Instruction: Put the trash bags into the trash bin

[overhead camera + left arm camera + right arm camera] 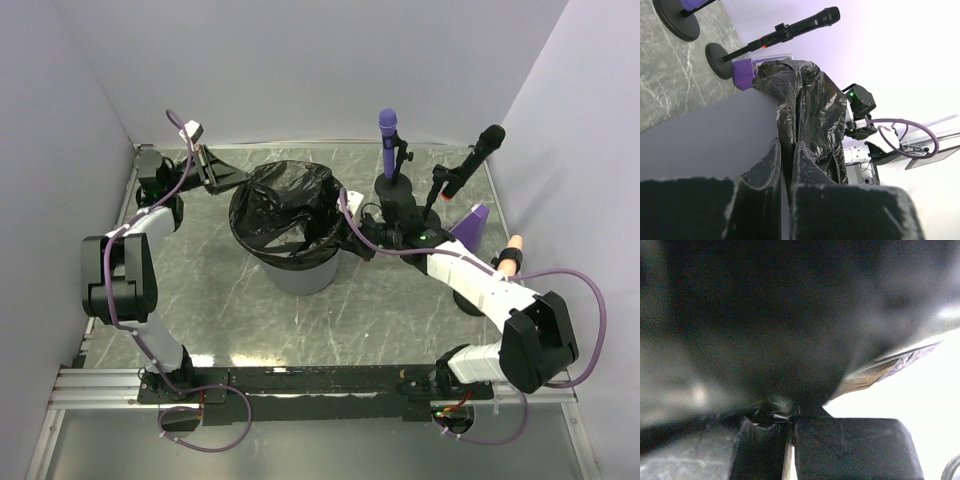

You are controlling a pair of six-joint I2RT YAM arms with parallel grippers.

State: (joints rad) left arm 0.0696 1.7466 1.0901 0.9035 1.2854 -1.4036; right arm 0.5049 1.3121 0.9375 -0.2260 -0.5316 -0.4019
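Gripping trash bag [285, 210] at trash bin [300, 278] edge — left pincer [787, 146]; right pincer [791, 422] seemingly too.

Top: looks down from behind both bases over the whole table [400, 310]. Left wrist: close, tilted sideways along the trash bin [700, 137] toward the trash bag [810, 105]. Right wrist: jammed against that bag, blurred.

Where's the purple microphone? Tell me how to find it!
Find the grey trash bin in the middle of the table, with a black trash bag draped over it. Behind it on the right, two microphones stand on round black bases. The purple microphone is the one closer to the bin; the black microphone beside it is dark nearly all over.
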